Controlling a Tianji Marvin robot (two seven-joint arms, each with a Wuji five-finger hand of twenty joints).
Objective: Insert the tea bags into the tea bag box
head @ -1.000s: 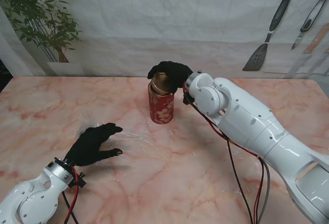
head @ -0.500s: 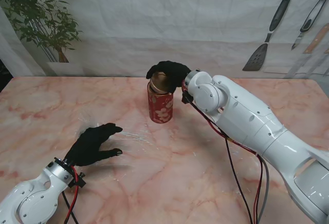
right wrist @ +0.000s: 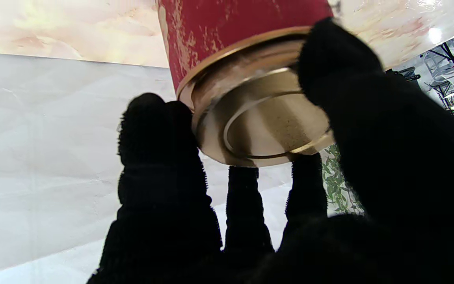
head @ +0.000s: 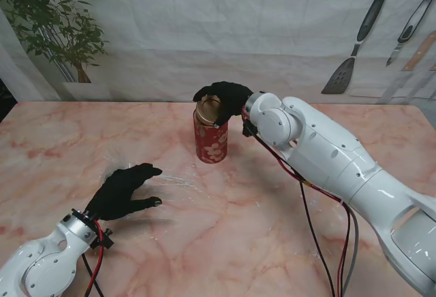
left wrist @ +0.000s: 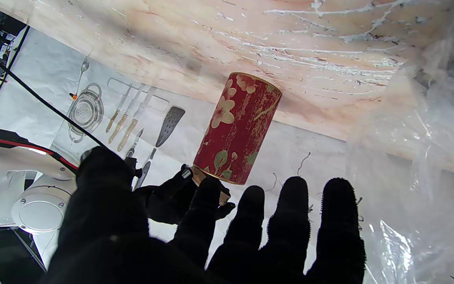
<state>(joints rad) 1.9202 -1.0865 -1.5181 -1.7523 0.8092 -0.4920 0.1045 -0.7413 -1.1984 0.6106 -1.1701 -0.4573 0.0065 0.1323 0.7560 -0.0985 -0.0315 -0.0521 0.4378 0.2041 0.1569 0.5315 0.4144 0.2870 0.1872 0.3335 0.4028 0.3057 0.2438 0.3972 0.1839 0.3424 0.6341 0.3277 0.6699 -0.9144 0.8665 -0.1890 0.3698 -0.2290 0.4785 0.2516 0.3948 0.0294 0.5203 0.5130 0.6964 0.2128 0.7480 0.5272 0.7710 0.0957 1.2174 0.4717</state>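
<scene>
A red flowered tea tin [head: 210,144] stands upright in the middle of the marble table [head: 286,242]; it also shows in the left wrist view [left wrist: 237,128] and the right wrist view [right wrist: 231,31]. Its gold lid [head: 207,112] [right wrist: 262,122] sits tilted at the tin's rim. My right hand [head: 228,97] [right wrist: 164,205] reaches over from the right and is shut on that lid, fingers and thumb around its edge. My left hand [head: 126,191] [left wrist: 211,244] lies open, palm down, on the near left of the table. Crinkled clear plastic [left wrist: 420,157] lies beside it. No tea bag can be made out.
A potted plant [head: 58,31] stands at the far left behind the table. The backdrop [head: 354,65] carries printed kitchen utensils. Red and black cables [head: 306,222] hang under my right forearm over the table's right half.
The tin and my right hand on its lid have shifted slightly to the left. The left hand has stayed where it was.
</scene>
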